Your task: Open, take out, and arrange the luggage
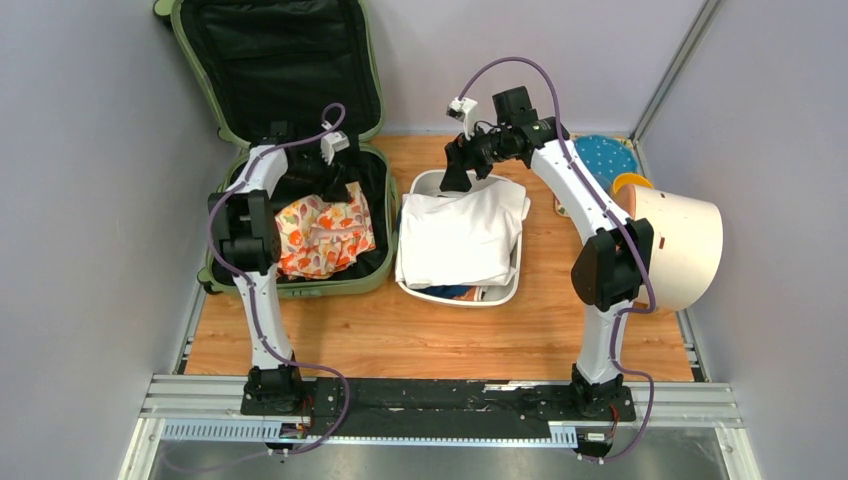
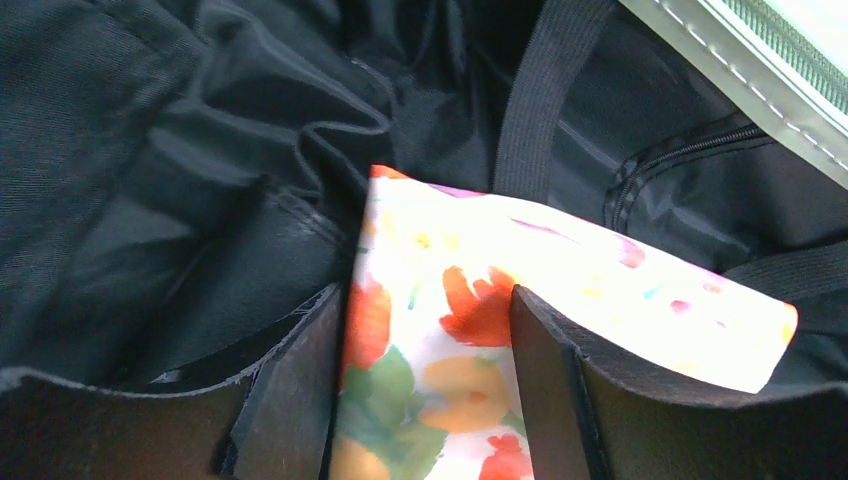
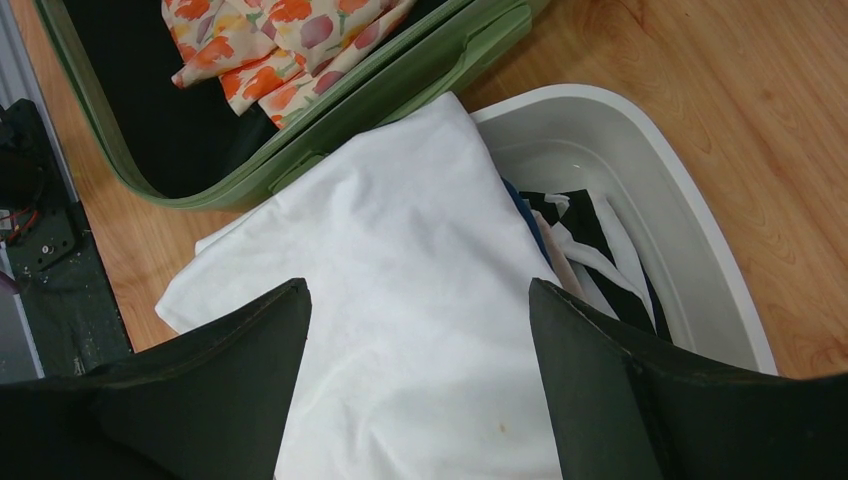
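The large sage-green hard-shell suitcase (image 1: 340, 287) lay open at the far left of the light wooden table (image 1: 440, 340). Its base rested flat and its black-lined lid (image 1: 285, 60) stood up against the back wall, hinged along the far edge. A small wheel (image 1: 207, 285) showed at the base's near-left corner, so the wheeled end faced the left wall. The long axis appeared to run left to right across the table, with the opening facing up and towards the arms.

Inside the base sat a crumpled floral cloth in orange, white and green (image 1: 322, 235). The left gripper (image 2: 425, 292) hung low over it in the far part of the base. Its fingers were apart, one on each side of a fold of that cloth, with black lining and a black strap (image 2: 545, 90) behind. I could not tell whether the pads touched the cloth.

Just beside the suitcase's right wall stood a white rectangular plastic tub (image 1: 512, 280) with a folded white cloth (image 1: 460, 235) draped over it. A black-and-white striped garment (image 3: 590, 215) lay beneath the white cloth. The right gripper (image 3: 418, 285) hovered above the far end of the tub, its fingers spread wide and holding nothing.

A cream cylinder lay at the table's right edge
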`<action>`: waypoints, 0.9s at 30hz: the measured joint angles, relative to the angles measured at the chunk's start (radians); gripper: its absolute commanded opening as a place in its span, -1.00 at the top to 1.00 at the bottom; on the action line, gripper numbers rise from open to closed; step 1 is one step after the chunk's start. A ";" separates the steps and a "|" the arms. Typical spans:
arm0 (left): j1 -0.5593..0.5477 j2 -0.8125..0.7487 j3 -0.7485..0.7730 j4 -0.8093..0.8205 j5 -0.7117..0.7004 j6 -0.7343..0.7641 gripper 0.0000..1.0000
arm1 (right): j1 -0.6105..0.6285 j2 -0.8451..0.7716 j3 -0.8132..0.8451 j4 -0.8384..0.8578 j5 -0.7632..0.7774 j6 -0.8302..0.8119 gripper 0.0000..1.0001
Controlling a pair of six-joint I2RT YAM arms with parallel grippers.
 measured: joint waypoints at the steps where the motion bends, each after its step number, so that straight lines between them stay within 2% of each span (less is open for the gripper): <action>1: -0.004 0.004 -0.004 -0.009 0.001 0.002 -0.26 | 0.000 0.000 0.000 0.000 0.001 0.000 -0.67; 2: -0.008 0.005 -0.012 -0.014 0.001 0.005 -0.18 | 0.000 0.000 0.000 0.000 0.002 0.000 -0.67; 3: -0.013 0.005 -0.019 -0.020 0.000 0.009 0.02 | 0.000 0.000 0.000 0.000 0.002 0.000 -0.67; 5: -0.024 0.005 -0.026 -0.032 -0.002 0.026 0.25 | 0.000 0.000 0.000 0.000 0.002 0.000 -0.67; 6: -0.030 0.006 -0.027 -0.035 -0.004 0.037 0.49 | 0.000 0.000 0.000 0.000 0.003 0.000 -0.67; 8: -0.039 0.005 -0.029 -0.037 -0.002 0.061 0.72 | 0.000 0.000 0.000 0.000 0.003 0.000 -0.68; 9: -0.043 0.003 -0.035 -0.034 -0.002 0.069 0.94 | 0.000 0.000 0.000 0.000 0.003 0.000 -0.68; 10: -0.046 -0.001 -0.047 -0.029 -0.002 0.076 1.00 | 0.000 0.000 0.000 0.000 0.003 0.000 -0.69; 13: -0.050 -0.073 -0.164 0.029 -0.008 0.091 1.00 | 0.000 0.000 0.000 0.002 -0.003 0.002 -0.71; 17: -0.050 -0.295 -0.401 0.138 -0.024 0.128 1.00 | 0.001 -0.001 -0.016 0.069 -0.033 0.042 -0.84; 18: -0.048 -0.369 -0.468 0.173 -0.028 0.143 1.00 | 0.003 -0.002 -0.034 0.118 -0.045 0.066 -0.91; 22: -0.052 -0.676 -0.683 0.261 -0.009 0.229 1.00 | 0.024 -0.002 -0.152 0.350 -0.090 0.172 -0.93; 27: -0.071 -0.914 -0.871 0.352 0.032 0.323 1.00 | 0.100 0.006 -0.250 0.618 -0.147 0.242 -0.95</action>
